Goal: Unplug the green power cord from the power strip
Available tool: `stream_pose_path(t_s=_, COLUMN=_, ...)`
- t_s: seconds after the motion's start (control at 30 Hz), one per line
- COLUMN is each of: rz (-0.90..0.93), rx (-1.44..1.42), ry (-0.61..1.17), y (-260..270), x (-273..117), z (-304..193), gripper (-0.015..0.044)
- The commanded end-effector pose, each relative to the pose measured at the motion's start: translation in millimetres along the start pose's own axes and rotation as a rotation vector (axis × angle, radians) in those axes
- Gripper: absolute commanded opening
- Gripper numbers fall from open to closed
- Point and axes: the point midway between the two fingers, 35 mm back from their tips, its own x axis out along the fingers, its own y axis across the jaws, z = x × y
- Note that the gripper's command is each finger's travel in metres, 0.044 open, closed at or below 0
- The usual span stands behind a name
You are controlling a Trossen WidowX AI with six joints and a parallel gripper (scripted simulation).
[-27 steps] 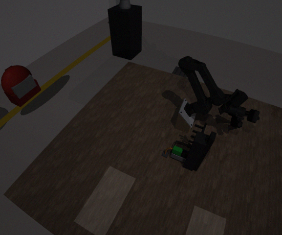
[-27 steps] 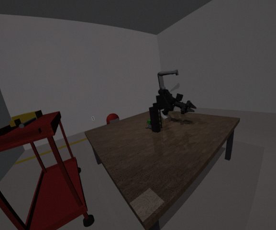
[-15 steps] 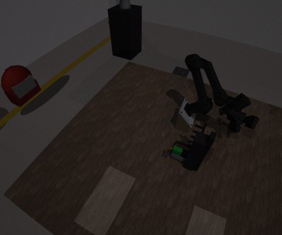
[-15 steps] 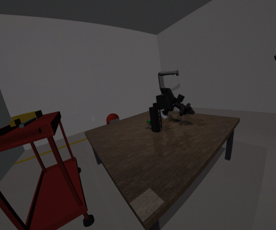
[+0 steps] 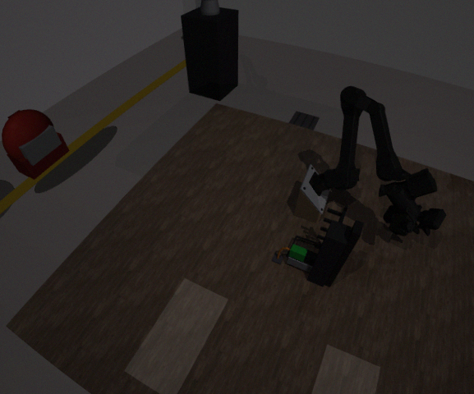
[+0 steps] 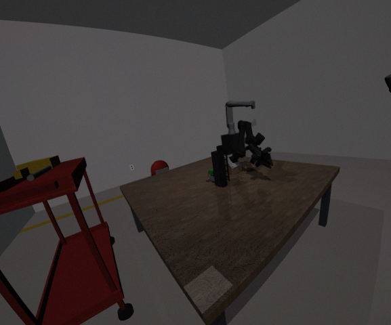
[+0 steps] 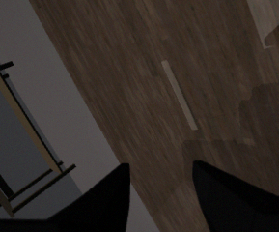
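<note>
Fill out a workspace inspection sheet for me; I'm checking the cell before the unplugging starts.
Surface: dark wooden table, pale patches near its front edge.
Job's things: green plug against the black power strip, seemingly plugged in.
Clutter: nothing seen.
Grippers: gripper off to the side of the strip, jaws partly open, holding nothing.
Cables: cord too dim to trace.
Surroundings: red helmet, black column, red cart.

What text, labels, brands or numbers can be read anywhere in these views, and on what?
None can be read.
Red helmet: its pale panel is blank.
Power strip and green plug: no marking shows; too dark and small to tell.
Red cart: no lettering shows.
Table: its pale patches are blank.
</note>
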Motion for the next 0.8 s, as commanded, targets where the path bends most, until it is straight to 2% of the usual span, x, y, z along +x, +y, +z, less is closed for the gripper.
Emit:
stream_pose_path(t_s=0.0, rz=-0.008, rx=-0.092, ry=-0.107, y=14.1, x=4.3, z=24.2, gripper=0.016)
stream_pose_path(t_s=0.4, rz=-0.051, rx=-0.353, ry=-0.357, y=52.6, x=1.9, z=87.0, gripper=0.016)
stream_pose_path(t_s=0.77, rz=-0.153, rx=-0.608, ry=-0.598, y=90.6, x=-20.3, z=153.1, gripper=0.016)
